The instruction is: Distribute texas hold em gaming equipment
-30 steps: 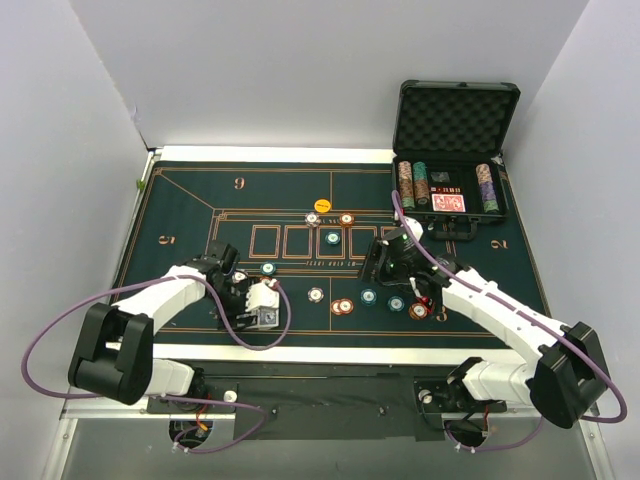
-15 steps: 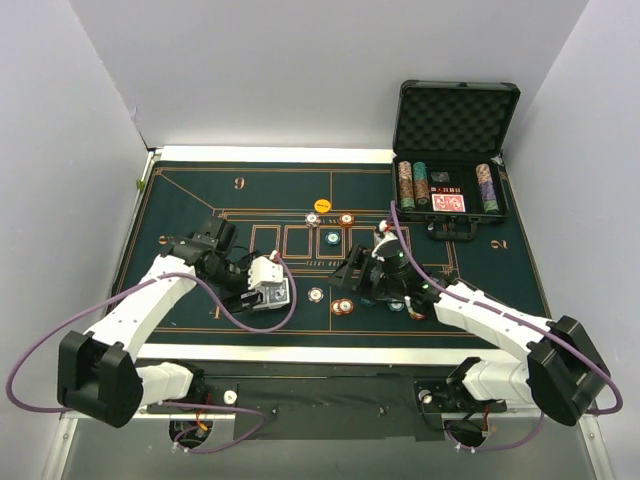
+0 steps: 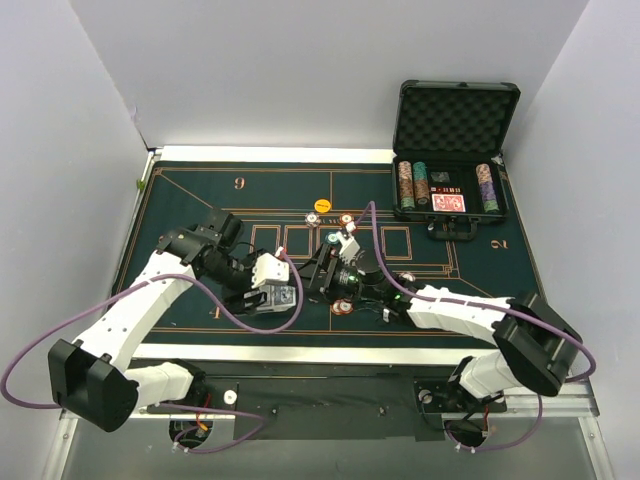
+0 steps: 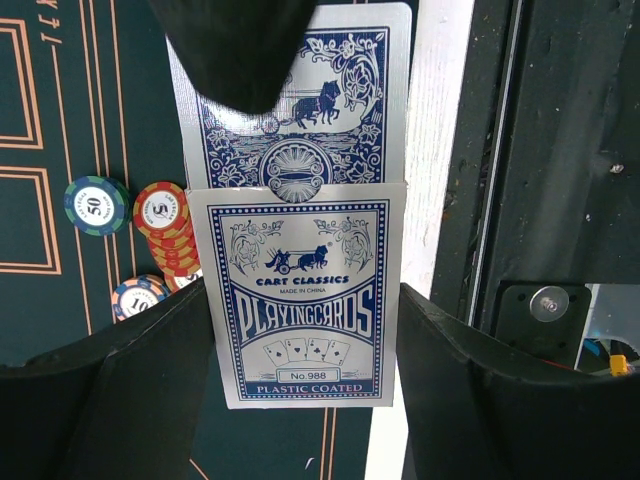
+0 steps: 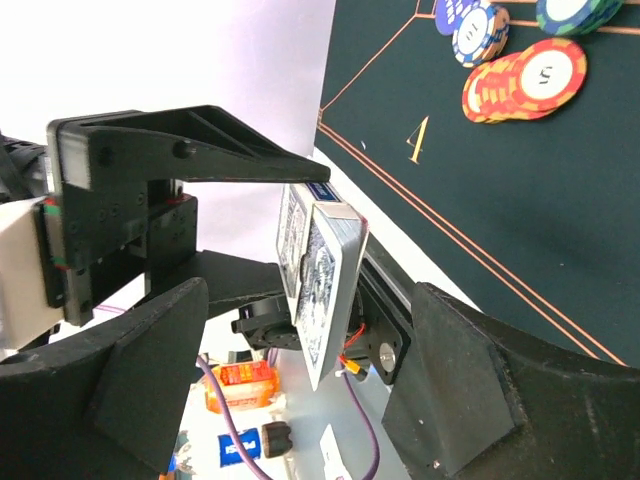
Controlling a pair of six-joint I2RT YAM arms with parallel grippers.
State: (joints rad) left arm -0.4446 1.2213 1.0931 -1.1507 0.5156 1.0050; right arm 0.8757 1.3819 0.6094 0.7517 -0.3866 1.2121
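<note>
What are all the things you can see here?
Game mat: one, dark green, middle of view.
Hard case: one, black, open, far right corner.
Chip rows: several, mixed colours, inside the case.
Red card deck: one, inside the case.
Loose chips: several, orange, teal, red, blue, mid-mat; some hidden.
Blue card pack: one, held over the mat's near side.
Left gripper: one, black, shut on the pack.
Right gripper: one, black, open, facing the pack.
</note>
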